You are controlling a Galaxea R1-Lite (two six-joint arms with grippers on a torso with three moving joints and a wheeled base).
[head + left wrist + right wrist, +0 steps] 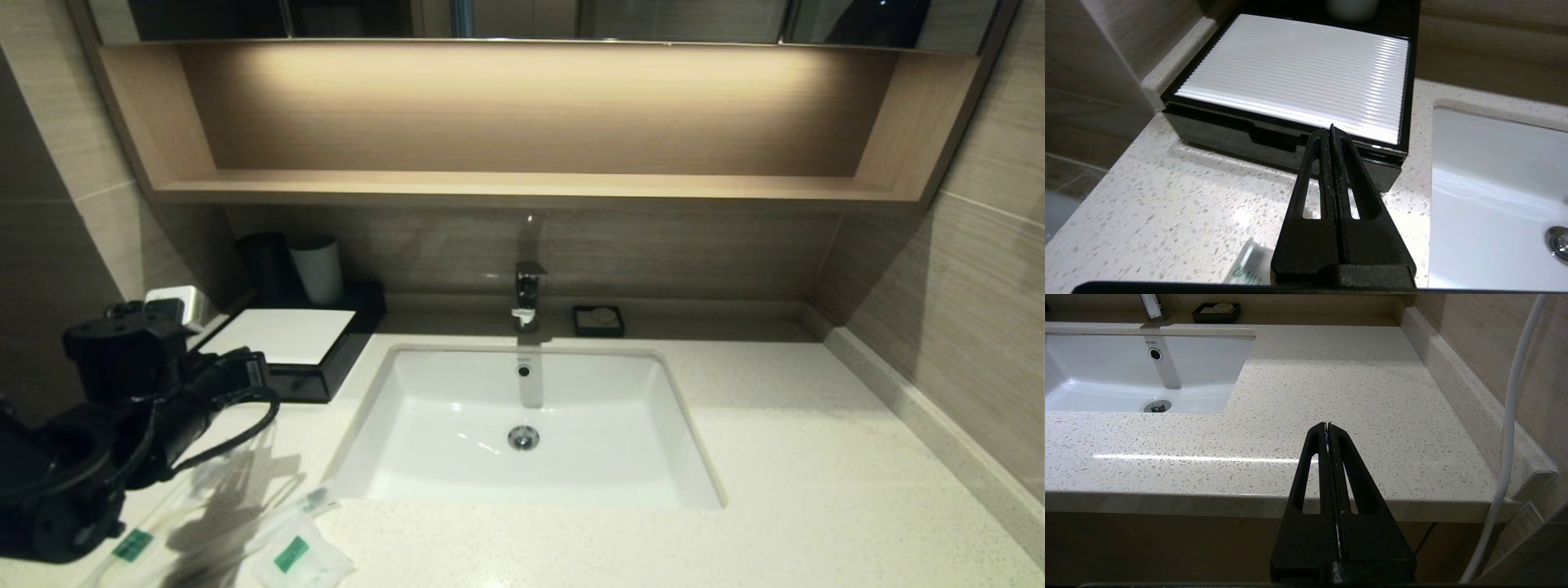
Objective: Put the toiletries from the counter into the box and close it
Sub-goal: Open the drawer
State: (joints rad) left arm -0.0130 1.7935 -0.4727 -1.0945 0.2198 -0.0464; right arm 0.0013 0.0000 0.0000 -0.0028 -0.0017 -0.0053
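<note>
Sachet [300, 555] and sticks [131, 545] lie on counter [775, 457] before the closed box [314, 380]; nothing packed. Left gripper [1331, 130], pinched empty, faces box; right gripper [1327, 425], also pinched empty, faces counter's right end.

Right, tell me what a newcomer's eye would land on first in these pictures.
First the white sink basin sunk in the middle of the speckled counter. Next the black box with its white ribbed top, at the counter's back left corner, drawer shut, with the shut left gripper pointing at it. Last, the green-labelled toiletries at the counter's front left edge.
</note>
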